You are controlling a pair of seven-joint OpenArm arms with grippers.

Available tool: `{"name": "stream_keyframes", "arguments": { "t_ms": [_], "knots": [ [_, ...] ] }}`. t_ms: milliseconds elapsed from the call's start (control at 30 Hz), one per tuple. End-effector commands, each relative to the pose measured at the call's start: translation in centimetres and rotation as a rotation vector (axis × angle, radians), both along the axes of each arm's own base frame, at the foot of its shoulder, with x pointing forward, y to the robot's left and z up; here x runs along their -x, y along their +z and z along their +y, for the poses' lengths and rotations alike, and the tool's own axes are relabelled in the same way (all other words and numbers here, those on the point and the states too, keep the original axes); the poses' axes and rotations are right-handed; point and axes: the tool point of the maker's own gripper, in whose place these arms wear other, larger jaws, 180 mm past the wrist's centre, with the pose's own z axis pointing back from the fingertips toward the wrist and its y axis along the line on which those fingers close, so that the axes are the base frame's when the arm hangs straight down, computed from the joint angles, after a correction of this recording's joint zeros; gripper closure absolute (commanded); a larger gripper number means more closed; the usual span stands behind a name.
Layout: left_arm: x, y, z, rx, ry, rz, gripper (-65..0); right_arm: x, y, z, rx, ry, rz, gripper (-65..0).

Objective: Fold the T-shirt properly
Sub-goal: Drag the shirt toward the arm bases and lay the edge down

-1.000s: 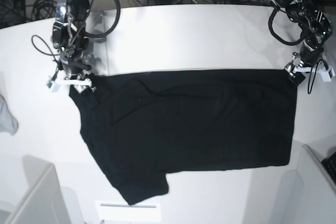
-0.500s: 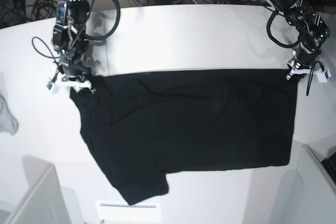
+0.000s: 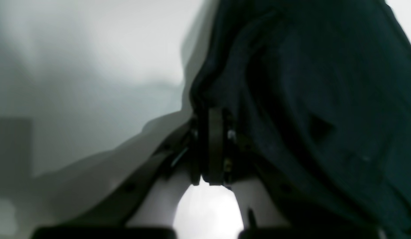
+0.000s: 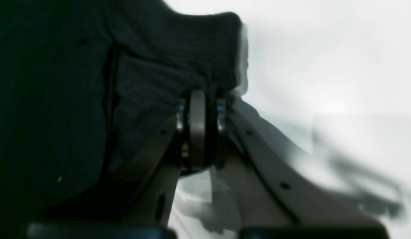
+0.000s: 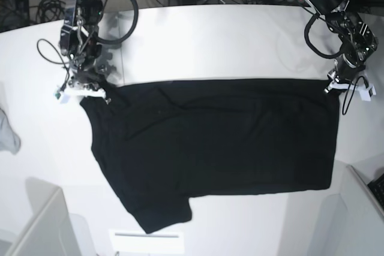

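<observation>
The black T-shirt (image 5: 216,148) lies spread flat on the white surface (image 5: 210,34). The left gripper (image 5: 336,86) and right gripper (image 5: 84,91) each pinch a far corner, closed tight, probably ready to lift that edge for folding.

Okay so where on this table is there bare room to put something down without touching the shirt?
Free: the white table behind the T-shirt, between the right gripper and left gripper; also the strip between the shirt's edge and the grey cloth. Crowded: both far shirt corners, where the grippers pinch it.
</observation>
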Motion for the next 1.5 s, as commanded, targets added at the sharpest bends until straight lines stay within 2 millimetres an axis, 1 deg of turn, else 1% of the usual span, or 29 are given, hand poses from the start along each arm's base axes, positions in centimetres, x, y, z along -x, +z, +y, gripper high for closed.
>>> {"name": "stream_keyframes", "arguments": {
  "t_ms": [0, 100, 133, 200, 233, 333, 433, 500, 600, 800, 967, 1033, 1100, 1167, 1267, 1367, 1467],
  "knots": [
    [-0.2, 1.7, 1.0, -0.053, -0.009, -0.029, 0.0, -1.4, 2.1, -0.5, 0.022, -0.002, -0.070, 0.0],
    [-0.2, 3.6, 1.3, -0.104, -0.022, -0.059, 0.0, -1.4, 2.5, 0.3, -0.009, 0.029, -0.052, 0.0],
    [-0.2, 4.0, 1.4, -0.116, -0.023, -0.066, 0.0, -1.3, 2.8, 0.1, -0.016, 0.029, -0.049, 0.0],
    [-0.2, 4.5, 1.6, -0.131, -0.025, -0.069, 0.0, -1.1, 3.5, -0.6, -0.030, 0.008, -0.053, 0.0],
    [0.1, 4.4, 1.5, -0.122, -0.034, -0.048, 0.0, -1.2, 4.1, -1.0, -0.032, 0.004, -0.061, 0.0],
    [0.6, 4.9, 2.0, -0.128, -0.065, 0.004, 0.0, -0.9, 5.4, -1.9, -0.043, -0.009, -0.070, 0.0],
    [0.5, 5.9, 2.0, -0.156, -0.076, -0.009, 0.0, -0.3, 6.3, -2.9, -0.062, -0.024, -0.060, 0.0],
    [1.2, 6.2, 2.0, -0.176, -0.085, 0.002, 0.0, 0.2, 6.6, -3.0, -0.081, -0.018, -0.043, 0.0],
    [2.4, 6.2, 2.0, -0.201, -0.096, 0.022, 0.0, 1.9, 6.1, -2.8, -0.109, -0.005, 0.013, 0.0],
    [5.7, 4.8, 2.0, -0.214, -0.111, 0.105, 0.0, 6.0, 4.8, -2.9, -0.087, -0.002, 0.088, 0.0],
    [7.9, 3.7, 2.0, -0.217, -0.122, 0.161, 0.0, 8.9, 3.3, -2.7, -0.092, -0.006, 0.158, 0.0],
    [8.5, 3.9, 2.0, -0.232, -0.130, 0.170, 0.0, 9.9, 3.0, -2.5, -0.100, -0.018, 0.172, 0.0],
    [9.1, 4.4, 1.8, -0.252, -0.142, 0.176, 0.0, 10.6, 3.2, -2.6, -0.092, -0.024, 0.175, 0.0],
    [9.6, 5.0, 1.7, -0.278, -0.157, 0.179, 0.0, 11.4, 3.4, -2.2, -0.098, -0.030, 0.176, 0.0],
    [10.3, 4.9, 1.2, -0.277, -0.160, 0.190, 0.0, 12.6, 3.1, -2.1, -0.097, -0.032, 0.202, 0.0],
    [11.7, 4.9, 2.4, -0.279, -0.115, 0.207, 0.0, 13.9, 2.5, -2.0, -0.100, -0.035, 0.234, 0.0],
    [12.6, 5.3, 3.5, -0.286, -0.066, 0.205, 0.0, 14.7, 2.3, -2.5, -0.076, -0.048, 0.240, 0.0]
  ]
}}
